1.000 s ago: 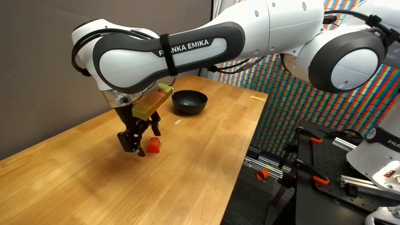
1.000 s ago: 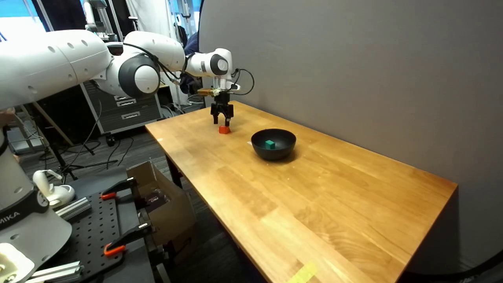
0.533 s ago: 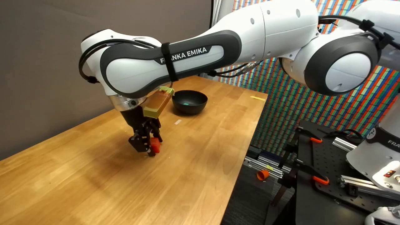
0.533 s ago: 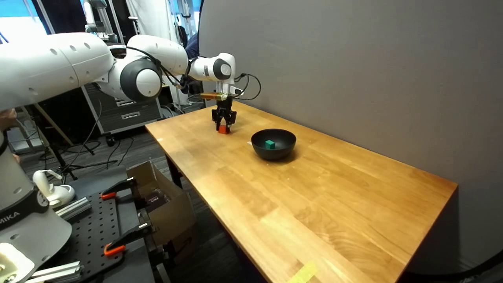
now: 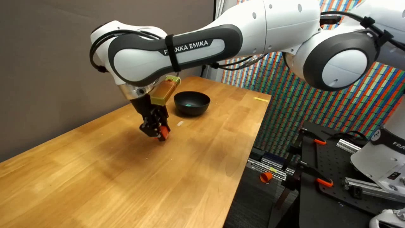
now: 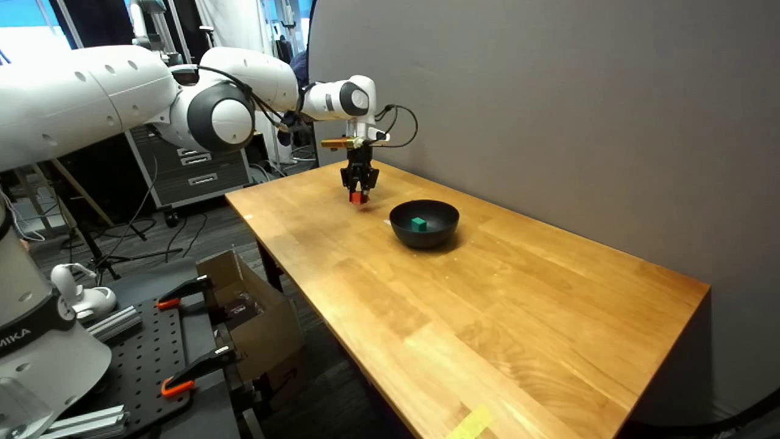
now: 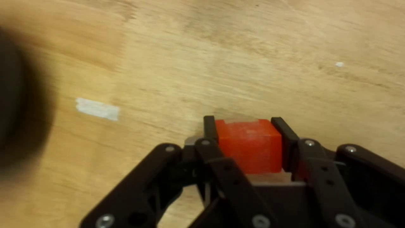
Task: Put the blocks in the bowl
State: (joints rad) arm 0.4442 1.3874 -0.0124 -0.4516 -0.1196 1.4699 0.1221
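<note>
Hand (image 7: 248,139) holds the red block (image 7: 250,150) pinched between its two fingertips (image 7: 287,145), near the black bowl (image 6: 423,240).

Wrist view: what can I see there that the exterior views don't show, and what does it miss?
Only the wrist view shows a paler patch on the red block. Only the exterior views show the green block, inside the black bowl, and the robot's white arm. Shared: the end effector gripping the red block, and the wooden table. The black bowl seems shared too, though merely a dark blur at the wrist view's left edge.
</note>
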